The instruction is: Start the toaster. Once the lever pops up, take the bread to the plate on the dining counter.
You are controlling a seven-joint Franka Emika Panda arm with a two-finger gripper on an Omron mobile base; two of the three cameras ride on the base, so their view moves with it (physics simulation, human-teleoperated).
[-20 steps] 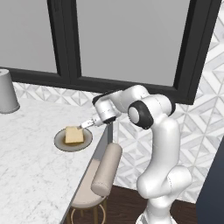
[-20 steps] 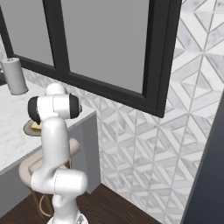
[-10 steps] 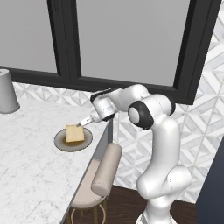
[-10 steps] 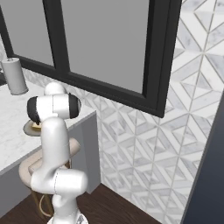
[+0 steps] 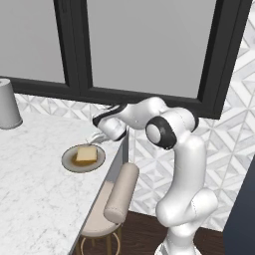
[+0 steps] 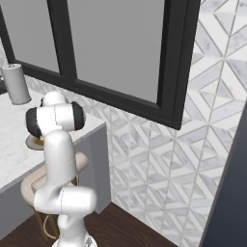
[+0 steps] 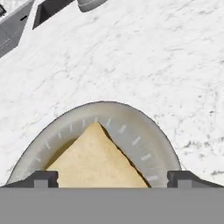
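Dark-framed windows and a grey-and-white diamond-tiled wall are backing the scene, and below them the white marble dining counter with faint grey veins is spreading out under and beyond the hand. Against its edge, lower than the gripper, a round beige padded stool with a rolled backrest is standing. A tall grey cylinder is sitting far off on the slab, well apart from the hand.

The white arm's two-finger gripper is hovering just above the near rim of the small round flat grey plate with a brownish centre, its jaws spread wide and holding nothing; in the hand view the two dark tips are standing to either side of the slice without touching it.

The plate is holding the one small square golden-tan bread slice, which is lying flat on its centre, directly beneath and slightly ahead of the fingers.

Judging by this, the delivery step is looking finished: the bread is resting on the plate and is released. The next move is probably calling only for lifting the hand clear without brushing the slice or rim.
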